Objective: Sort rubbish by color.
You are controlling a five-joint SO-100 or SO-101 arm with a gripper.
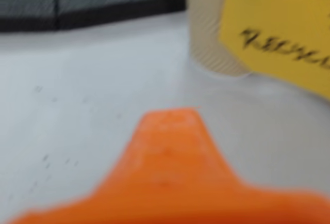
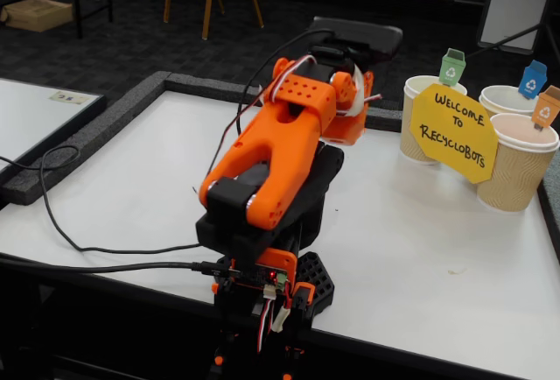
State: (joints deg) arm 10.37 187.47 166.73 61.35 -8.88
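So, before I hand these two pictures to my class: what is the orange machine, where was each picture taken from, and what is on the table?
The orange machine is a small robot arm standing on a white table. The fixed view looks at it from behind its base. The blurred wrist view comes from a camera riding on the arm; the orange shape low in it is part of the gripper.

At the far right stand three ribbed paper cups with coloured recycling tags, and a yellow sign reading "Welcome to Recyclobots".

No rubbish shows in either picture, and nothing can be seen held. Whether the gripper is open is unclear.
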